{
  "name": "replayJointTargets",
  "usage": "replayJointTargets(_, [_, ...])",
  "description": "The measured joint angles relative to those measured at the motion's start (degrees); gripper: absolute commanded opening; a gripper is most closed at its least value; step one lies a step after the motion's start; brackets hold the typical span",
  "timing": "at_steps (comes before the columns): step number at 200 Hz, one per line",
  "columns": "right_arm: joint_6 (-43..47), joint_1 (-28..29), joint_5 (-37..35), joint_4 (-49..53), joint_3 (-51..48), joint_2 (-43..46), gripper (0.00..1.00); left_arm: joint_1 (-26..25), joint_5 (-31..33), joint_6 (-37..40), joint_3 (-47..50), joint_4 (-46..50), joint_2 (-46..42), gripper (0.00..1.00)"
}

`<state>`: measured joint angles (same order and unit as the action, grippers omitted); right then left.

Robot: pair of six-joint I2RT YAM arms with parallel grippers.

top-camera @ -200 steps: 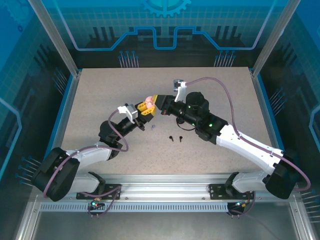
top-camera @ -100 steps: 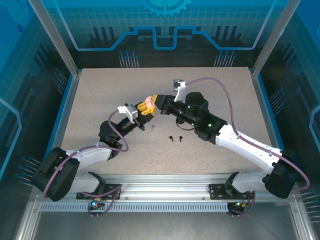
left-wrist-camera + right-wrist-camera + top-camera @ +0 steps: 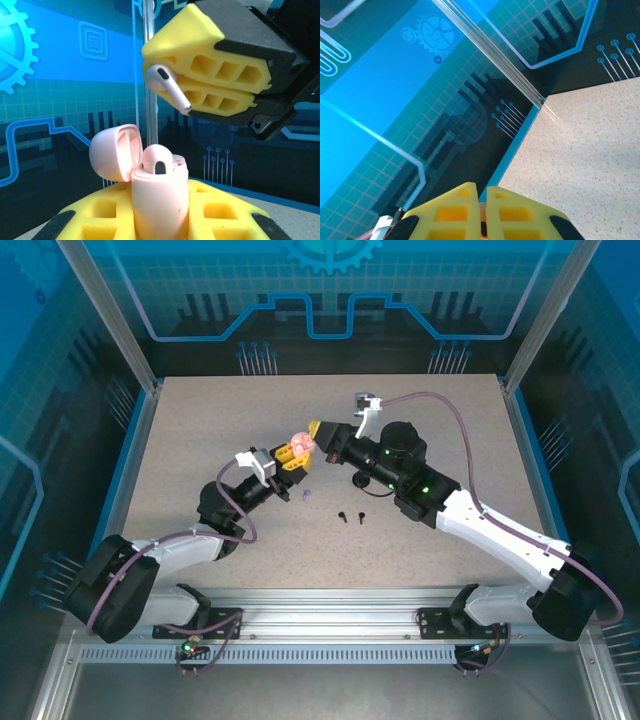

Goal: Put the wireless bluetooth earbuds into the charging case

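Above the tabletop (image 3: pixel 200 420), seen from overhead, your left claw (image 3: pixel 291 453) grips the open pink charging case (image 3: pixel 299 443). Your right claw (image 3: pixel 319 431) hangs just beyond it, and the black earbuds (image 3: pixel 342 517) lie well clear.

From the left wrist, the right claw pinches a pale pink earbud (image 3: pixel 167 86) just above the case, where one bud (image 3: pixel 159 163) looks seated. Next, lower the stem into the free socket, minding the raised lid (image 3: pixel 112 150).

From the right wrist, its fingers (image 3: pixel 455 212) sit narrow, with open tabletop to their right.

top external: high, near, looking down
wrists: close, facing far
top, left wrist share: right gripper (image 3: pixel 315 430)
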<state>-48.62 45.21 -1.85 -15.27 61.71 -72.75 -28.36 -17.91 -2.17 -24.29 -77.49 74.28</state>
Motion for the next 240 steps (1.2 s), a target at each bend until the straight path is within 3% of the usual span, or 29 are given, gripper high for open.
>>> replayJointTargets(240, [4.15, 0.11, 0.81, -8.87, -5.79, -0.07, 0.06, -0.70, -0.90, -5.46, -1.36, 0.70, -1.27, 0.00])
